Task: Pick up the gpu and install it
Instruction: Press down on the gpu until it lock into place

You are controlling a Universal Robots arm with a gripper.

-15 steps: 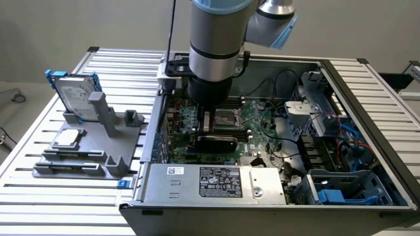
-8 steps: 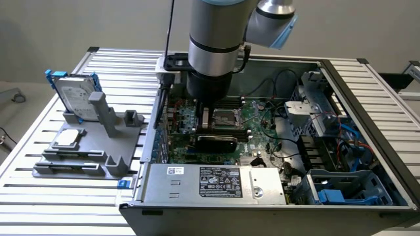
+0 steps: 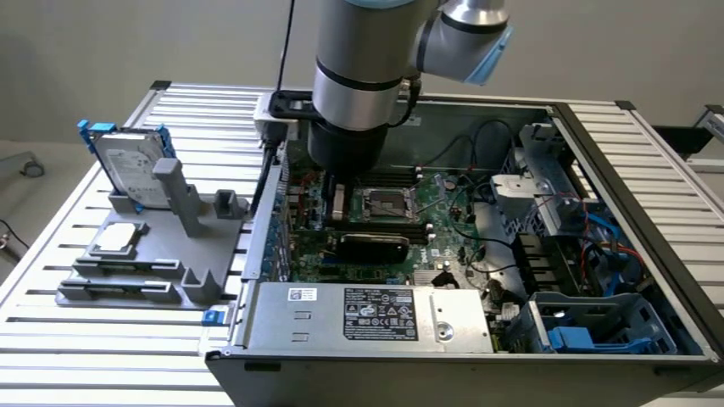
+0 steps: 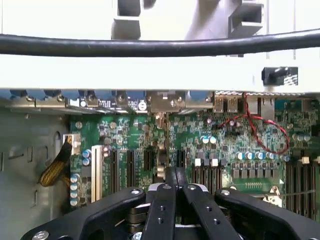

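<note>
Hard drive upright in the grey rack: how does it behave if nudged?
Probably stiff and heavy for its size: the hard drive has a metal case. Standing on edge in the grey rack, it may tip sideways; its smooth face looks slippery.

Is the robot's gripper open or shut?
Shut. In the wrist view the gripper has its two black fingers pressed together above the green motherboard.

- The arm (image 3: pixel 359 68) was silver-grey cylinders with a pale blue joint cap and black bands.
- A black cable ran along it.
- The gripper (image 4: pixel 175 175) had black linkages with silver screws.
</note>
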